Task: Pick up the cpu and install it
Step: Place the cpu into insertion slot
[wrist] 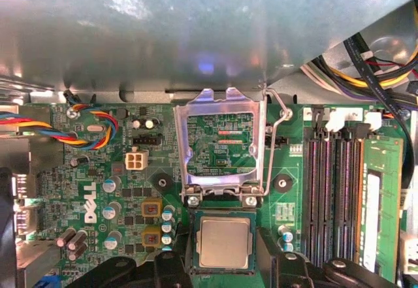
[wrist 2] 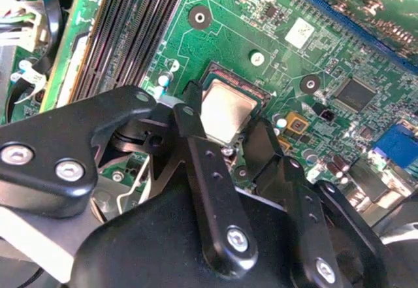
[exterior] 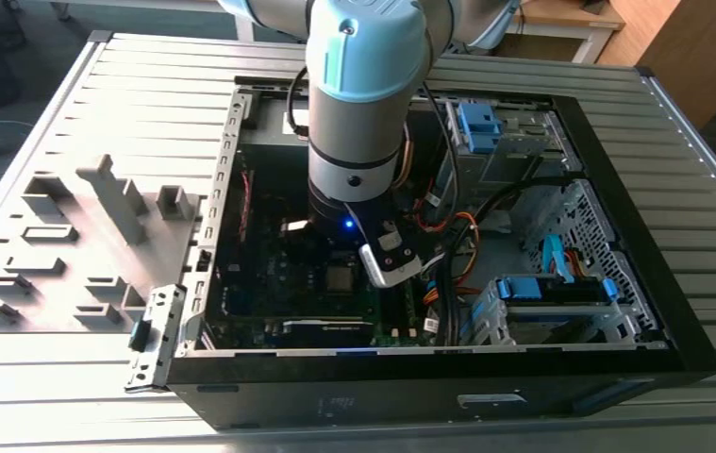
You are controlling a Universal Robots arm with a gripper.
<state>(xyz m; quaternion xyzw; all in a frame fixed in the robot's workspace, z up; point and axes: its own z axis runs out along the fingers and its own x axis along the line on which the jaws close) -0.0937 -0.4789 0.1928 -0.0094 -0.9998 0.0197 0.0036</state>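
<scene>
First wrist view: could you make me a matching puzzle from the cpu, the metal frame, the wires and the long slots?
Things:
1 cpu
2 frame
3 wires
4 slots

Descriptions:
A shiny, swung open
B many-coloured bundle
C dark parallel rows
D dull silver square

Pairs: 1-D, 2-A, 3-B, 4-C

**Tight inside the case, open table outside**

In the exterior view, the arm (exterior: 358, 142) takes up the centre of the open computer case (exterior: 659, 321). Cables (exterior: 458, 236) crowd in at centre right, and a drive cage (exterior: 546, 293) blocks the lower right. In the first wrist view, the flipped-open load plate (wrist: 221, 141) and its lever (wrist: 277, 121) stand just beside the cpu (wrist: 224, 242). Memory slots (wrist: 333, 190) wall one side.
</scene>
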